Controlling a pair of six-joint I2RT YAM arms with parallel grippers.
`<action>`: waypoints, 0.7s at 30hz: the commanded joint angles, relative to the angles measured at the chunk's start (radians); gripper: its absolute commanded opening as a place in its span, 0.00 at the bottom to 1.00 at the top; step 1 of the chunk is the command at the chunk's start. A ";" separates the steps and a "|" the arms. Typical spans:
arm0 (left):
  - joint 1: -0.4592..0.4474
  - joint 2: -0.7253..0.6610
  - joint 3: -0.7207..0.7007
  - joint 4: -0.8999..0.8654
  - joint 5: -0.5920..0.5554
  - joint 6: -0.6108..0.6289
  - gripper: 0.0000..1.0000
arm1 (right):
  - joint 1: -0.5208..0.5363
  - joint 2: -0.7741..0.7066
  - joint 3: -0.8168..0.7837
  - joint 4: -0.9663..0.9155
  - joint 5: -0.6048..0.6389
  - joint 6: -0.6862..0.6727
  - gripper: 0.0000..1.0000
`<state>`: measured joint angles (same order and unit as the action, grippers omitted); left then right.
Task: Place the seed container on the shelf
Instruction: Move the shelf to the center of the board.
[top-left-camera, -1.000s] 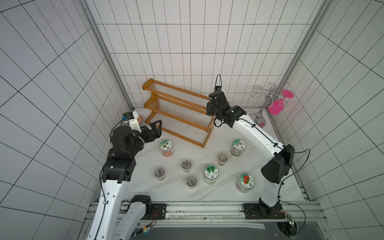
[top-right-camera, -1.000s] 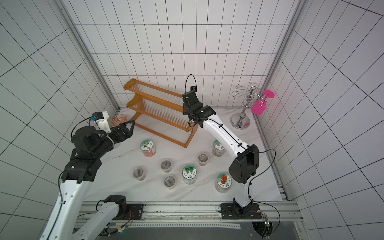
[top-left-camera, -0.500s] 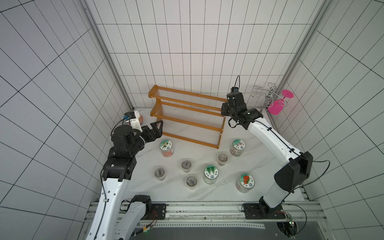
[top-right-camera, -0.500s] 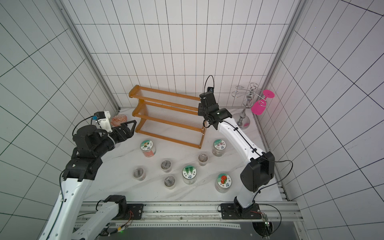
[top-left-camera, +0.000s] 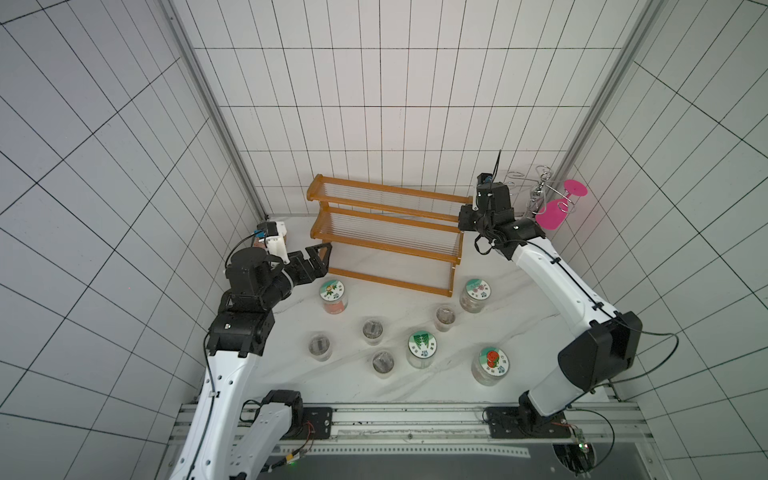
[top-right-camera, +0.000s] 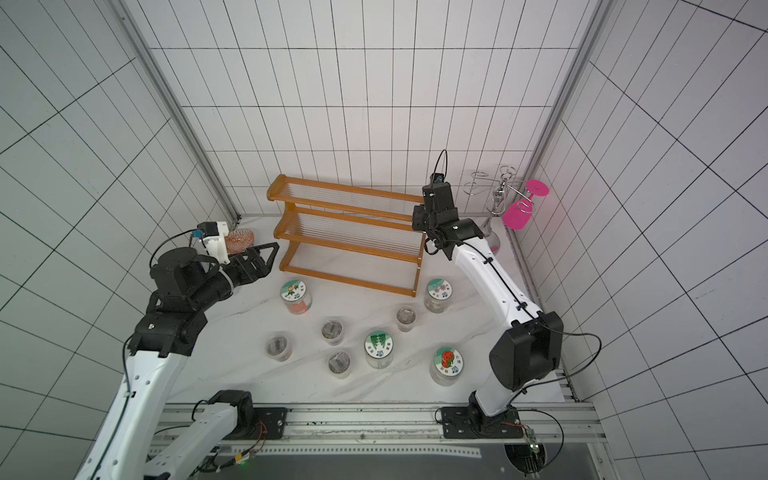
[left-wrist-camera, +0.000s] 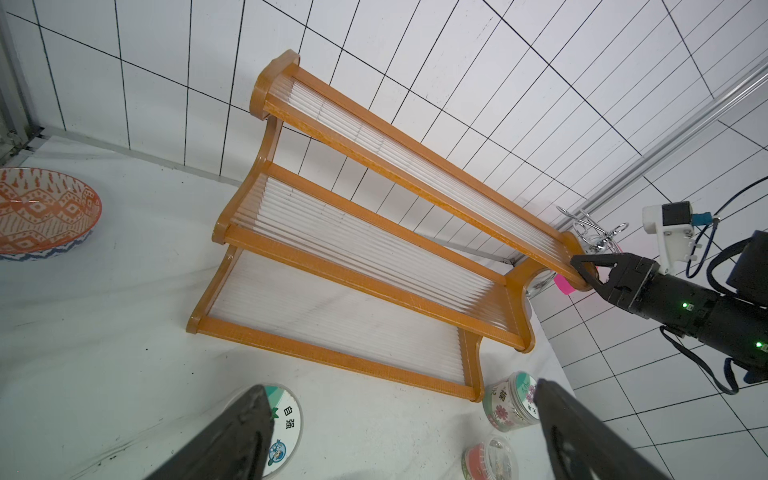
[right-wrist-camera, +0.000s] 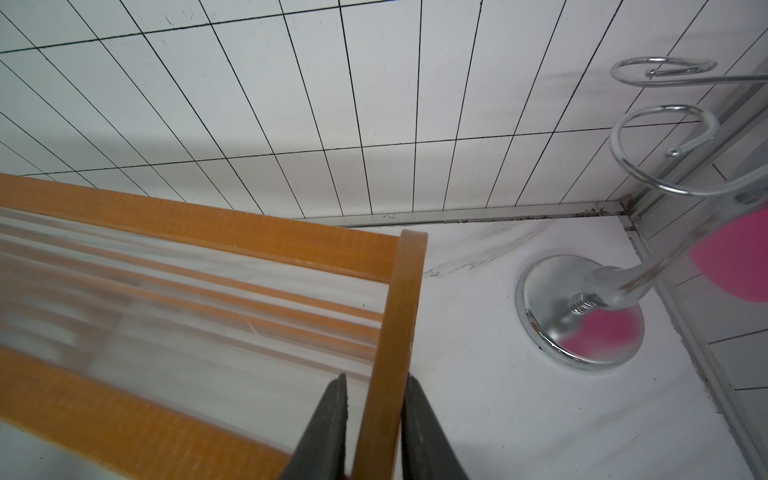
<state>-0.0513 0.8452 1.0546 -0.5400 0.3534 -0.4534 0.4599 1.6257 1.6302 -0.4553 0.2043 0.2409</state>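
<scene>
Closest to the robot's base, on the white table (top-left-camera: 353, 386), stand eight clear jars (top-left-camera: 422, 343), four with picture lids and four small plain ones; none is on a tier yet. Just beyond them the left gripper (top-left-camera: 323, 259) hovers with its jaws spread wide and empty. It is near the pinkish-filled, cartoon-lidded one, my guess for the seed container (top-left-camera: 333, 291), though another labelled jar could be meant. Behind that the shelf (top-left-camera: 386, 235) stands bare on all three tiers. At its upper right end the right gripper (right-wrist-camera: 374, 384) is clenched on the side panel (right-wrist-camera: 399, 299), swinging that end of the rack to the right and squaring it to the back wall. Farthest back, a chrome stand (top-left-camera: 536, 195) holds a pink glass (top-left-camera: 552, 214), and a patterned bowl (left-wrist-camera: 41, 212) sits in the opposite corner.
</scene>
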 joint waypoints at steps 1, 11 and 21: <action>0.002 0.004 0.005 0.005 0.034 0.031 0.99 | -0.024 -0.020 -0.030 -0.004 -0.044 -0.058 0.24; 0.002 0.013 0.000 0.015 0.086 0.053 0.99 | -0.098 0.018 -0.022 0.010 -0.114 -0.108 0.20; 0.001 0.022 -0.004 0.021 0.103 0.065 0.99 | -0.110 0.035 -0.007 0.021 -0.190 -0.118 0.20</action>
<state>-0.0513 0.8650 1.0546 -0.5385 0.4423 -0.4088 0.3599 1.6329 1.6264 -0.4202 0.0654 0.1535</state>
